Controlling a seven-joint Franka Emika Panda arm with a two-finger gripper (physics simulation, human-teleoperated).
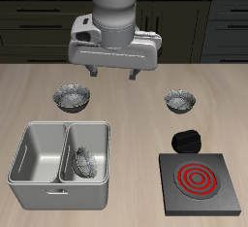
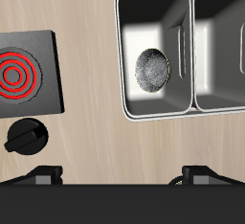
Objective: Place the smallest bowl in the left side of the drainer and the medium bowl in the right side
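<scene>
Smallest bowl point(image 1: 84, 161) sits tilted in one drainer point(image 1: 39, 180) compartment, below the gripper. Medium bowl point(image 1: 180, 101) is upright on the table, off to its side.

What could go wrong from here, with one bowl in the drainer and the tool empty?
1. The medium bowl and the largest bowl look nearly alike, so the open tool may take the wrong one.
2. One compartment of the drainer already holds the smallest bowl; a release over it would stack the bowls instead of filling the other compartment.
</scene>
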